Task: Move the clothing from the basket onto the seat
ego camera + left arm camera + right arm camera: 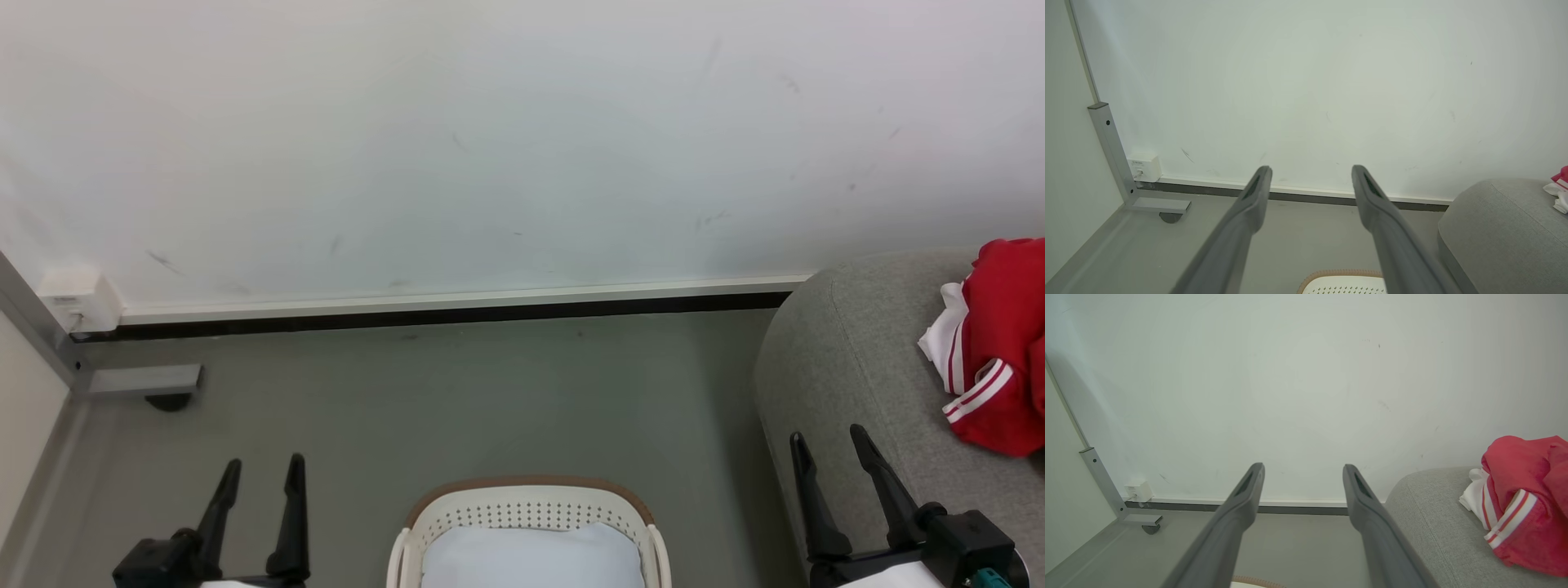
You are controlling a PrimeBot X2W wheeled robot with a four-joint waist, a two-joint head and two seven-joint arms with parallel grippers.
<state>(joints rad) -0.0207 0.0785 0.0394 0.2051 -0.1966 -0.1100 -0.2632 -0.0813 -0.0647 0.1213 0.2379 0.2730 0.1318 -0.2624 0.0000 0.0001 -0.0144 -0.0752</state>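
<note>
White, scuffed wall (522,122) stands behind the basket (531,492); smooth grey floor (490,392) surrounds it. Right of the basket, a rounded woven grey seat (857,367) carries the crumpled red clothing (1004,343). The perforated oval basket holds a pale sheet (531,559). Flanking it, the left end effector (265,465) and right end effector (826,433) gape, empty.

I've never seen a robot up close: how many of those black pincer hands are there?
2. The left gripper is at the head view's lower left, left of the basket; the right gripper is at lower right, by the seat. Both are open.
</note>
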